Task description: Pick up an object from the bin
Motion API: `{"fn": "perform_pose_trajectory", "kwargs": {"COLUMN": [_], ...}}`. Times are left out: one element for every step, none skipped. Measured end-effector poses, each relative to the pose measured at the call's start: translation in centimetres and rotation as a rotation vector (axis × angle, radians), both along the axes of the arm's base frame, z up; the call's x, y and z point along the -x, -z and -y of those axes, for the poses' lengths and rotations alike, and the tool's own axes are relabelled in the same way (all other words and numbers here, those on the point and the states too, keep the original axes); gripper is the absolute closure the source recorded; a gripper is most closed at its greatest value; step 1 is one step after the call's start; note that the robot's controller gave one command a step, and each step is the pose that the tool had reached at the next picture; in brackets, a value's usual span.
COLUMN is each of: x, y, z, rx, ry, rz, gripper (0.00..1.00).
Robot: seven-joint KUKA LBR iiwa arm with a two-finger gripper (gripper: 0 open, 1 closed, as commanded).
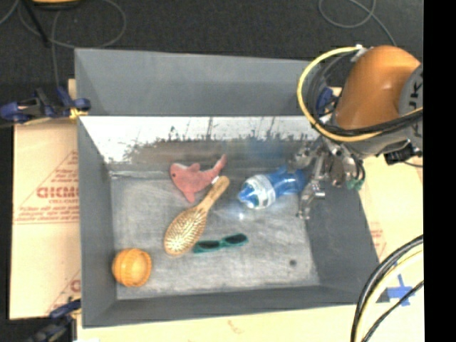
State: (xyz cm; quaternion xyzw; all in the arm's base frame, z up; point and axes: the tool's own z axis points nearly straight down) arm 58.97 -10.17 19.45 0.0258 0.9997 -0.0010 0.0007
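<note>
in the camera view, the gripper [310, 199] hung low at the right end of the bin [199, 84], close to its right wall, under the arm's orange cover [374, 84]. whether it was open or closed could not be told. the nearest thing was a blue and white plastic thing [262, 189], lying just beside the gripper on its left, near the back wall; contact could not be told. further left, a wooden hairbrush [194, 221] lay slantwise, its handle against a pink rubbery toy [192, 177]. green sunglasses [221, 244] lay just beside the brush head. an orange ball [132, 267] sat well apart in the front left corner.
</note>
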Motion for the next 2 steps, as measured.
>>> {"fn": "perform_pose_trajectory", "kwargs": {"x": [0.3, -0.9], "y": [1.1, 6.7], "z": [-2.4, -5.2], "rx": [0.002, 0.001], "ry": [-0.065, -0.072], "rz": [0.014, 0.019], "gripper": [0.00, 0.00]}}
